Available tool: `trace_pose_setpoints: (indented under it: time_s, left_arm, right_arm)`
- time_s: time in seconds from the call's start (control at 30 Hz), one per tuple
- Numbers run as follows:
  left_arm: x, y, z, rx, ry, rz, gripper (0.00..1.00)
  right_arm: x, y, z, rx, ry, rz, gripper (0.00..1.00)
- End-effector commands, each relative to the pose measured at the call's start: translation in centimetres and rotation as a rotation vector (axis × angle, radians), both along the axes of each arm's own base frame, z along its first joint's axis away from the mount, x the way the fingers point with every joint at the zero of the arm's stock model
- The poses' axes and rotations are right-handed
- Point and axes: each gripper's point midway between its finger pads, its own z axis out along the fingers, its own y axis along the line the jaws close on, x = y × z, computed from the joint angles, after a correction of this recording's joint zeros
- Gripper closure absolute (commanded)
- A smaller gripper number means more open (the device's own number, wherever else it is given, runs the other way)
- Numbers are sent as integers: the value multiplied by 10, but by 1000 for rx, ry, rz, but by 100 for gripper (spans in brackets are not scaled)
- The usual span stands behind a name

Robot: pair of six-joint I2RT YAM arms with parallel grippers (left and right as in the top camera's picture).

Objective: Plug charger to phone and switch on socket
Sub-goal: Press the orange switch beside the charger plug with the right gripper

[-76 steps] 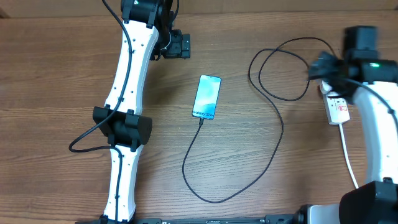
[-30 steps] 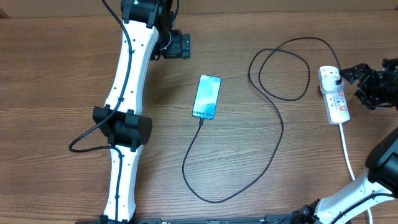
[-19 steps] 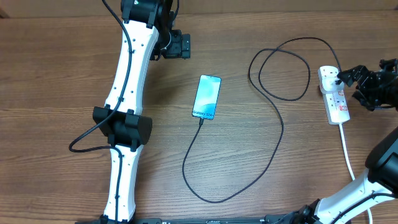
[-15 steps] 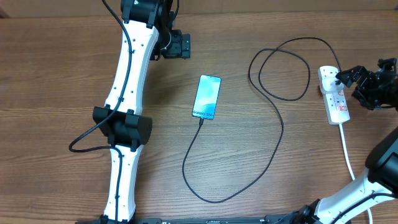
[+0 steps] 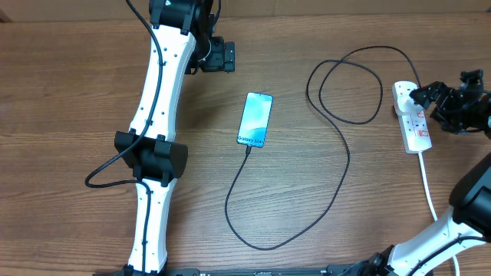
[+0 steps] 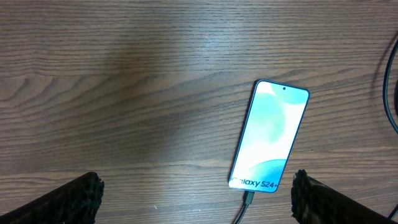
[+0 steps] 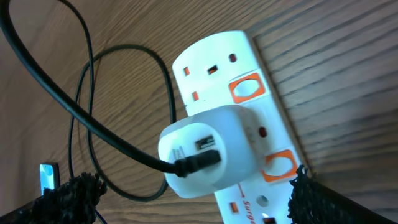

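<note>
- Lit phone (image 6: 269, 137) flat on table (image 5: 77, 77), screen reads "Galaxy S24+"; charger (image 5: 343, 165) lead enters its lower end.
- White socket (image 5: 413, 119) well right of phone; red print illegible.
- Jaws spread wide on left pincer (image 5: 222, 55), above-left of phone; same on right pincer (image 5: 433, 103), holding nothing, far right of phone.
</note>
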Motion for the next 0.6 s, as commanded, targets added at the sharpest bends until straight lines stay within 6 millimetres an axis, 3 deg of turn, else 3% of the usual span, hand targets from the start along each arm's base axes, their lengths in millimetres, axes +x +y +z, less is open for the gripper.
trace_pose_setpoints:
  time_s: [0.0,0.57]
  left_arm:
    - [2,3,4,13,-20,-9,0]
    - [2,3,4,13,-20,-9,0]
  right_arm:
    - [6,8,-5,2,-10,38,0]
    - [6,9,-20,-8,25,39,0]
